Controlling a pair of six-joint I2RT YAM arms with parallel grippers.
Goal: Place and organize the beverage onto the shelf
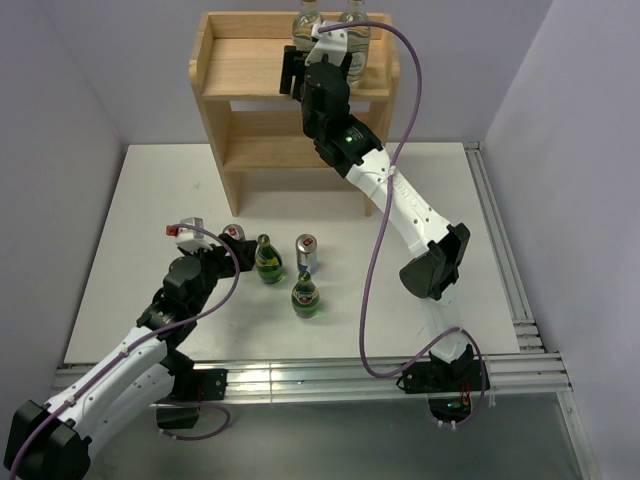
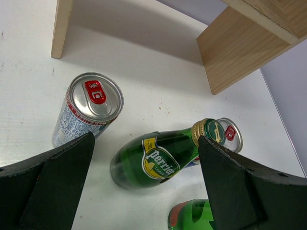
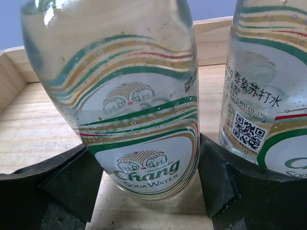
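Two clear water bottles stand at the right of the shelf's (image 1: 240, 60) top board. My right gripper (image 1: 310, 50) is open around the left one (image 1: 307, 25). In the right wrist view that bottle (image 3: 139, 96) stands on the board (image 3: 38, 129) between the fingers of the gripper (image 3: 146, 158), which lie close to its sides. The other bottle (image 3: 268, 86) is just to the right. On the table, my left gripper (image 1: 245, 258) is open short of a green bottle (image 2: 153, 160). A can (image 2: 91, 105) stands to its left, and a second can (image 2: 229, 135) to its right. A second green bottle (image 2: 192, 215) is nearer.
The shelf's two lower tiers (image 1: 290, 150) hold nothing I can see. Its side panels (image 2: 240, 48) rest on the white table (image 1: 150, 200) just beyond the drinks. A metal rail (image 1: 500, 260) runs along the table's right and near edges.
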